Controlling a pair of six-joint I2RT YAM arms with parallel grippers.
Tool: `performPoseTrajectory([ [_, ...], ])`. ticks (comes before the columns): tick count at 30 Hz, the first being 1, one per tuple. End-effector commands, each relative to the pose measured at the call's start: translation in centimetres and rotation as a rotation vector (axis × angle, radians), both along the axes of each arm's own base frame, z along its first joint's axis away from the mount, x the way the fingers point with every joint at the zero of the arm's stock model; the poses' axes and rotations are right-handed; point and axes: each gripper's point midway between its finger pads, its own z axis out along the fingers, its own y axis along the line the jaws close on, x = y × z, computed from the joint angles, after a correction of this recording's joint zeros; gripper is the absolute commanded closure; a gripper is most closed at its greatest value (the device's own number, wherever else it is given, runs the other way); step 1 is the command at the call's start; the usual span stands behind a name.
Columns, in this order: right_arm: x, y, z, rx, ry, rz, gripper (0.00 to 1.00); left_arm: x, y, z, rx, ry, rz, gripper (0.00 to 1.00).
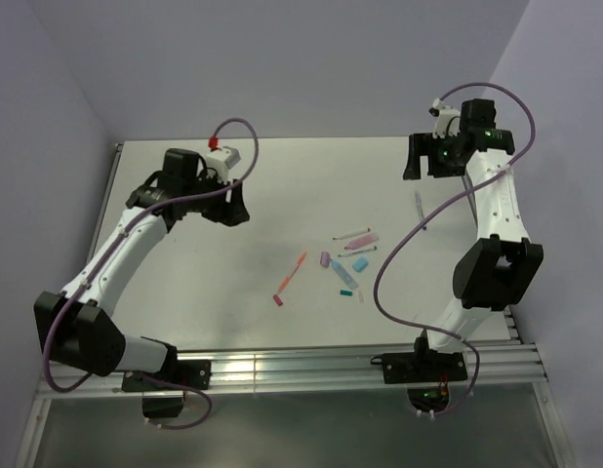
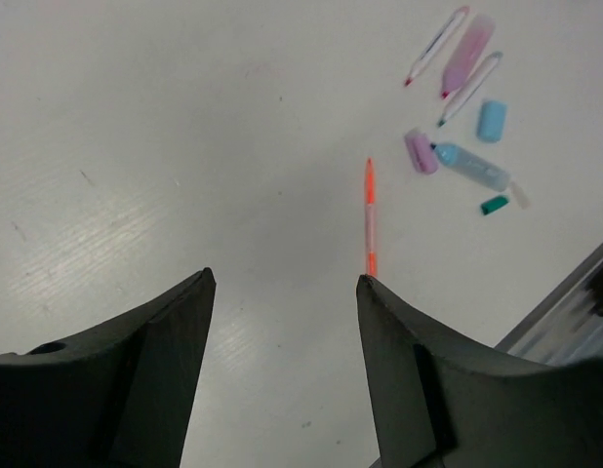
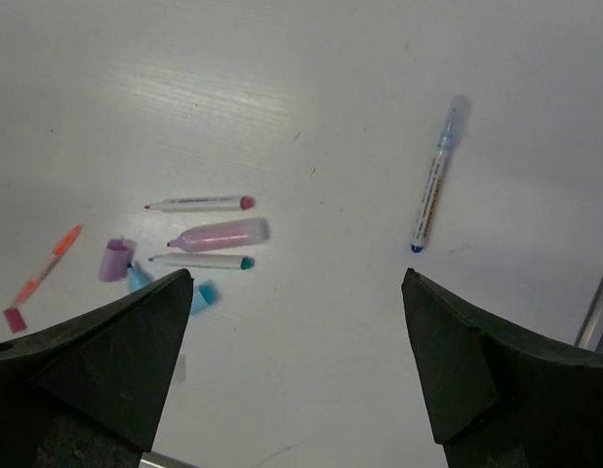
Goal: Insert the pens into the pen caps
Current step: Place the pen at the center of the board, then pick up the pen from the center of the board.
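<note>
Left gripper (image 1: 230, 207): jaws wide, nothing in them, hovering over the left half of the table (image 1: 184, 292), closer to the far edge than the near one. Right gripper (image 1: 423, 161): also wide and empty, up at the far right corner.

All task items lie flat on the table, only the blue pen capped:
- Main cluster sits right of centre, toward the near edge.
- Orange pen (image 2: 370, 216) lies on the cluster's left flank, with the red cap (image 1: 278, 300) just off its near end.
- Lilac cap (image 2: 420, 153) is just beside the light blue pen (image 2: 472, 166); I can't tell whether they touch.
- Light blue cap (image 2: 491, 120) and teal cap (image 2: 494, 205) lie near the same pen, one on each side.
- On the cluster's far side, white pen with red tip (image 3: 199, 204), pink pen (image 3: 221, 234) and white pen with teal tip (image 3: 199, 261) lie roughly parallel and close together.
- Blue pen (image 3: 437, 175) lies alone, well apart from the cluster, toward the right edge.

Obstruction: in the top view the right arm's purple cable (image 1: 378, 285) loops over the table between the cluster and the right edge, passing just beside the blue pen. In the right wrist view, its own left finger (image 3: 136, 361) hides part of the light blue cap.
</note>
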Motion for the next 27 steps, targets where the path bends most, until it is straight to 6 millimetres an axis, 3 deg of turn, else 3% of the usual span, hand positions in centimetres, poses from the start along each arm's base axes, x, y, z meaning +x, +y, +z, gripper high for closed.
performPoseTrajectory([
  [1, -1.5, 1.0, -1.0, -0.008, 0.0, 0.057, 0.04, -0.9, -0.6, -4.7, 0.217, 0.044, -0.036, 0.35],
  [7, -3.5, 0.4, -2.3, -0.079, 0.004, 0.085, 0.04, -2.5, -5.3, -8.7, 0.27, 0.121, -0.104, 0.37],
  [16, -4.7, -0.3, -3.9, -0.137, 0.019, 0.096, 0.04, -4.0, -8.6, -13.6, 0.315, 0.237, -0.126, 0.38],
  [27, -5.7, -0.8, -6.3, -0.172, 0.062, 0.106, 0.04, -4.8, -11.4, -15.9, 0.341, 0.269, -0.154, 0.46],
])
